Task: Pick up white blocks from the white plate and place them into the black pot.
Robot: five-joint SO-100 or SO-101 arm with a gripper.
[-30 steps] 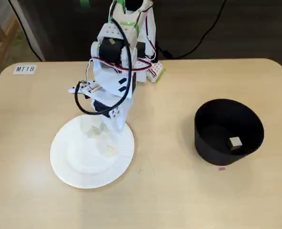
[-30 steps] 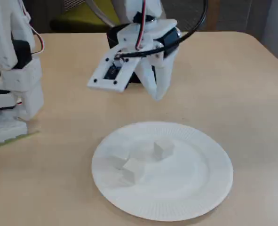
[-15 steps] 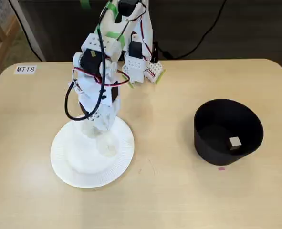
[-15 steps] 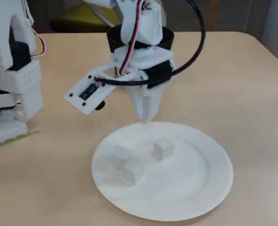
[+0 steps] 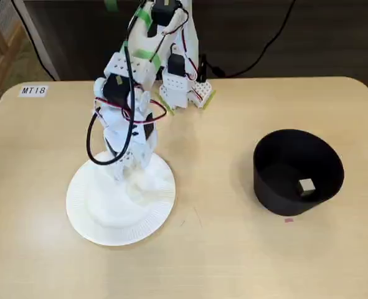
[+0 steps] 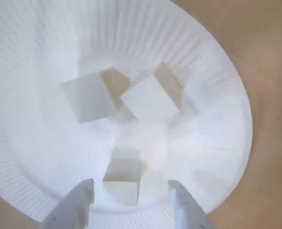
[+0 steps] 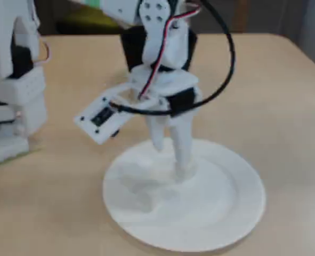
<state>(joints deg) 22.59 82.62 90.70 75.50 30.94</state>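
Gripper point(image 6: 131, 202) has dropped from above the far rim onto the white plate point(image 6: 217, 95), fingers spread astride one of the white blocks point(image 6: 123, 181) (nothing pinched yet). Two more cubes lie toward twelve o'clock of it. One block point(image 5: 306, 185) sits in the black pot point(image 5: 264, 180), so the next pick looks imminent.

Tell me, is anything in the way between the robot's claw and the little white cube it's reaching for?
Nothing visible. The open gripper already straddles the nearest small off-white cube on the round white paper plate; the other two cubes sit farther away.
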